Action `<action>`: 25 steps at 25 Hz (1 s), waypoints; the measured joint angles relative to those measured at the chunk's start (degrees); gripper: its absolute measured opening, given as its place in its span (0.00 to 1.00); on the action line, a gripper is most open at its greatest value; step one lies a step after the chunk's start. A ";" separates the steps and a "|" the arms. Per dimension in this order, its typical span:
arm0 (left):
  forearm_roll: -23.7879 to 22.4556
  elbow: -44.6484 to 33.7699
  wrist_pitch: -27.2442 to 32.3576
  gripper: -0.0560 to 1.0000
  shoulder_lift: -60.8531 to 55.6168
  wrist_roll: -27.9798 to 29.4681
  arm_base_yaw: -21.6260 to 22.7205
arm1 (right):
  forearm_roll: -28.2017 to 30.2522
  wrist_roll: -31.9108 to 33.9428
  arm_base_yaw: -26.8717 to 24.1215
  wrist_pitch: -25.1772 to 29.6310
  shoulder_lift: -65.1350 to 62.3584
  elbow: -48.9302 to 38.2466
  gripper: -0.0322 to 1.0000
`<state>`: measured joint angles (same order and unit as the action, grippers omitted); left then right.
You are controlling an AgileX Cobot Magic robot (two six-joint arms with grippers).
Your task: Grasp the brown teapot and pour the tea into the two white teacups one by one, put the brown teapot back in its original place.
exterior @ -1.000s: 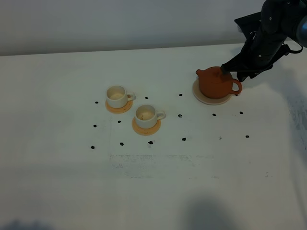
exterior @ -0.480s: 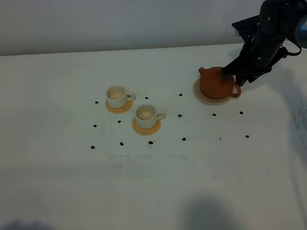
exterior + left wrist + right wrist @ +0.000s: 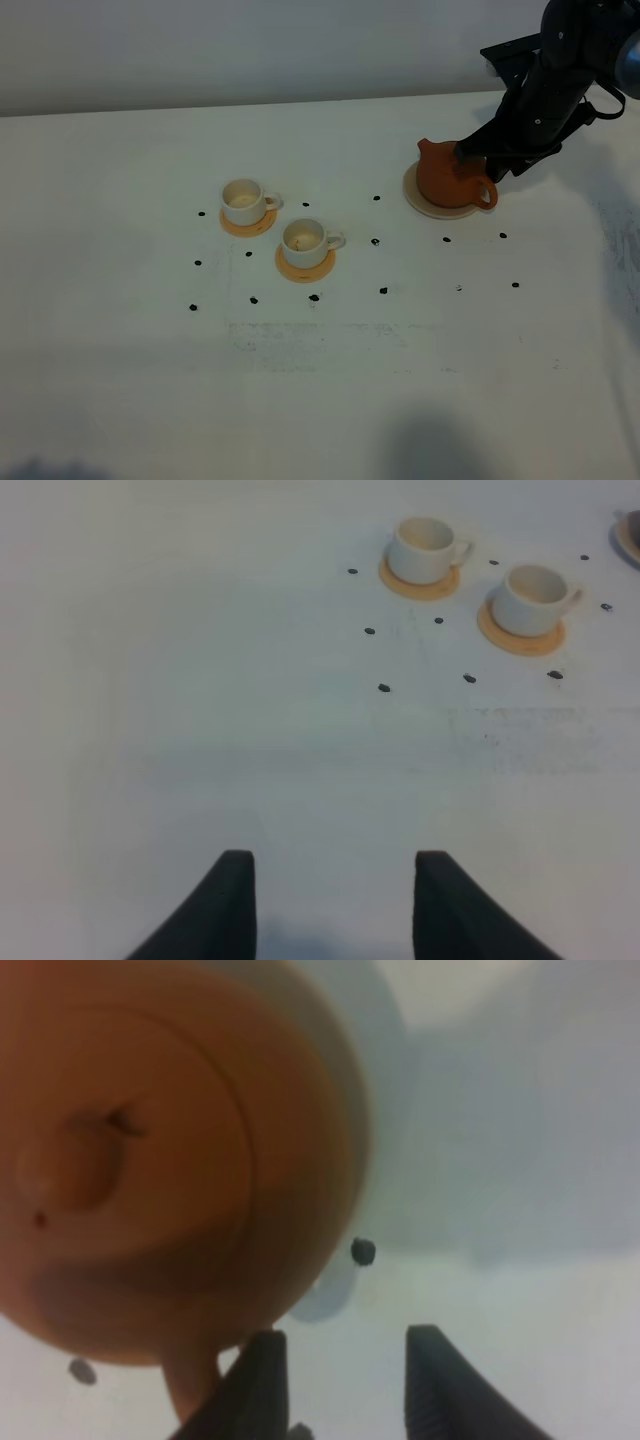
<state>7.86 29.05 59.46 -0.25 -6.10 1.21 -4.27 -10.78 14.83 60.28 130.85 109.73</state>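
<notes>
From the high camera, the brown teapot [image 3: 452, 178] sits on the cream saucer [image 3: 432, 209], leaning a little with its spout raised. The right gripper [image 3: 469, 154] is down at the pot's top, on the handle side of the saucer. The two white teacups [image 3: 242, 200] [image 3: 303, 238] stand on orange coasters [image 3: 305, 268], well apart from the saucer on its spout side. No dark tea shows in them.

The left wrist camera shows the left gripper [image 3: 335, 905] with its fingers spread wide over bare table, holding nothing. Both teacups [image 3: 428, 548] [image 3: 535, 598] stand between it and the saucer.

The right wrist camera looks straight down on the teapot [image 3: 150, 1160], lid knob plain to see. The right gripper [image 3: 345, 1385] has its fingers apart with bare table between them. The loop handle [image 3: 192, 1392] lies just beside one finger (whether that finger is hooked through the loop, I cannot tell).

The pot is probably rigid, brittle clay, heavy if full, with a smooth skin that would slide in a pinch on the body. The handle is the place to grip, close to the body. The lid looks loose, so tip it slowly.
</notes>
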 joint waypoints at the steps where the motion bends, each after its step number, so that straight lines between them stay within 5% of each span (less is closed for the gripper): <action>1: 0.00 0.00 0.00 0.46 0.00 0.00 0.00 | 0.00 0.00 0.00 0.16 0.00 0.00 0.30; 25: 0.00 0.00 0.00 0.46 0.00 0.00 0.00 | -0.02 -2.82 0.46 4.11 0.00 0.06 0.30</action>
<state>7.86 29.05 59.46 -0.25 -6.10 1.21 -4.29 -13.61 15.28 64.39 130.85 109.80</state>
